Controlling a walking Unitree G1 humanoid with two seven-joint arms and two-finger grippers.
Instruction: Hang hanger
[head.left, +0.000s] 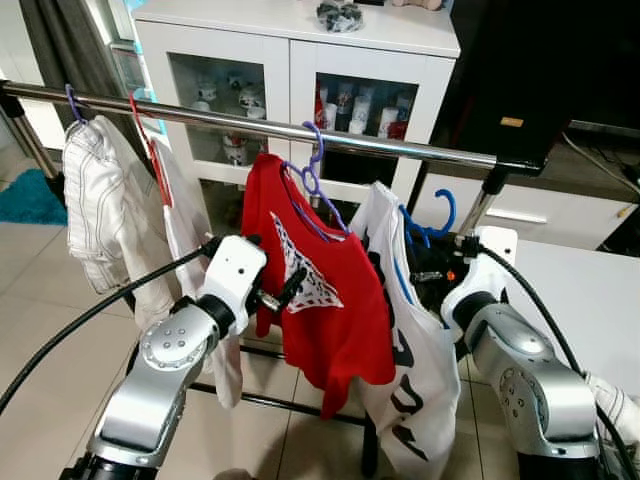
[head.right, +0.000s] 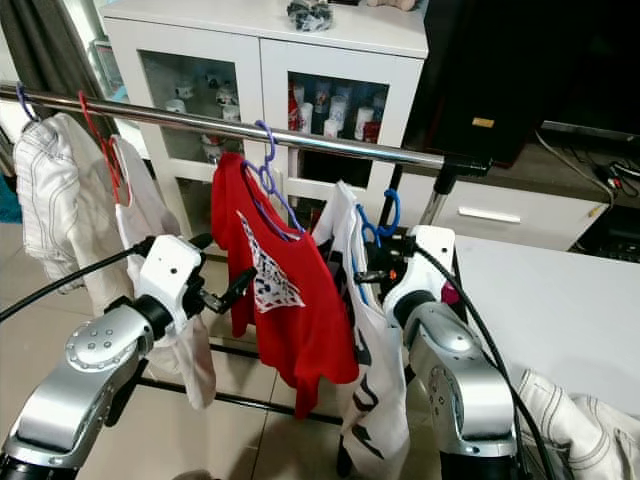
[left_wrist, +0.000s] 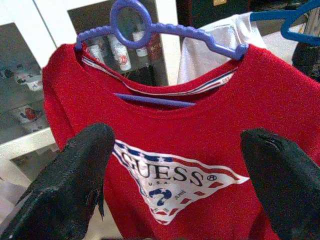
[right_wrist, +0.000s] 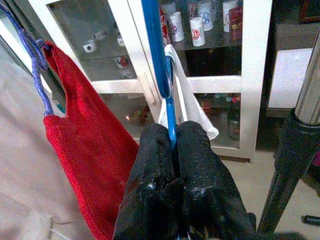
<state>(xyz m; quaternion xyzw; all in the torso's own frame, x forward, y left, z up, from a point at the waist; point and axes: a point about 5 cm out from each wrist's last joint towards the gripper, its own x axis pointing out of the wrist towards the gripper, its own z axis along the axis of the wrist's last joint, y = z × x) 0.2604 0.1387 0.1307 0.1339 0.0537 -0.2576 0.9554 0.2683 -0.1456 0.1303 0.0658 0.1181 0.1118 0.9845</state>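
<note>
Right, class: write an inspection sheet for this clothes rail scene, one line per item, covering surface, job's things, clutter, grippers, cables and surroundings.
Surface: metal clothes rail over a tiled floor.
Job's things: blue hanger carrying a white shirt, its hook below the rail, not yet hung.
Clutter: red shirt on a purple hanger; white garments hung on the rail's left end.
Grippers: right gripper shut on the blue hanger; left gripper open, facing the red shirt.
Cables: black cable along the left arm.
Surroundings: white glass-door cabinet behind the rail.
</note>
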